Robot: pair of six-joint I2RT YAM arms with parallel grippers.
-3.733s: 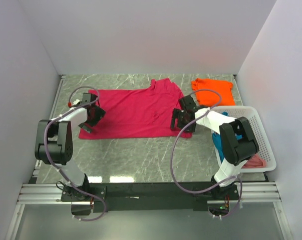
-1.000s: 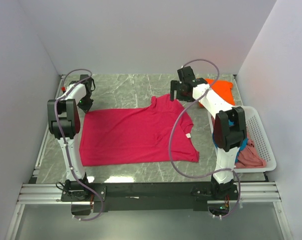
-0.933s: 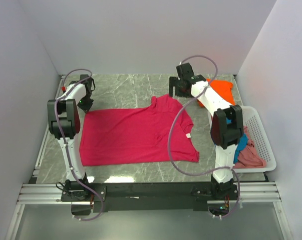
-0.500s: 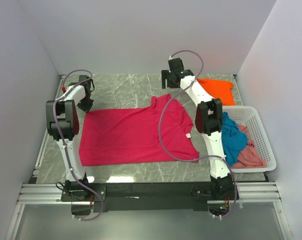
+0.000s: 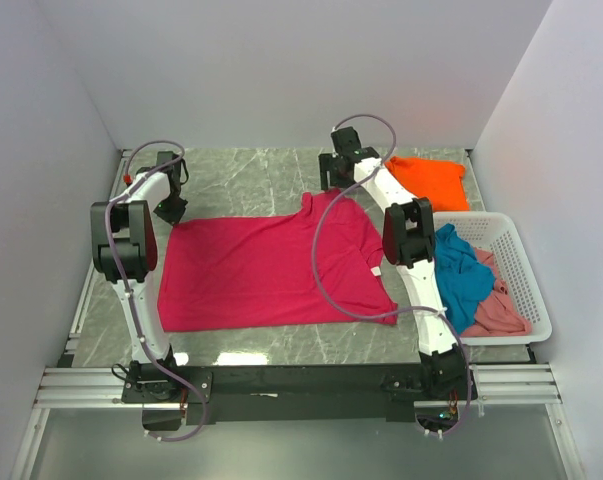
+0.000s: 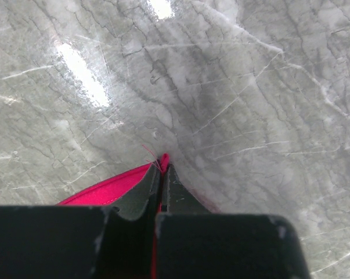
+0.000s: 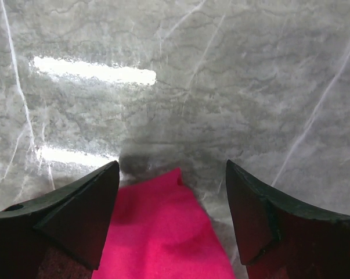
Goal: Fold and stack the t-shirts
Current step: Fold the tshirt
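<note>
A large crimson t-shirt (image 5: 271,265) lies spread flat mid-table. My left gripper (image 5: 171,209) is shut on its far left corner; the left wrist view shows the jaws (image 6: 162,168) pinching a thin fold of crimson cloth (image 6: 114,187). My right gripper (image 5: 330,178) hovers open over the shirt's far right sleeve. In the right wrist view the crimson sleeve tip (image 7: 163,232) lies between the fingers (image 7: 87,215) without touching them. A folded orange t-shirt (image 5: 427,181) lies at the far right.
A white lattice basket (image 5: 521,275) at the right edge holds a teal-blue t-shirt (image 5: 463,275) and a dusty pink one (image 5: 498,312). The side walls stand close to both arms. Grey marble table (image 5: 251,175) shows beyond the shirt.
The right arm has moved toward the far edge to the crimson sleeve, its jaws narrowing a little. The left gripper has moved to the shirt's far left corner and closed on it.
</note>
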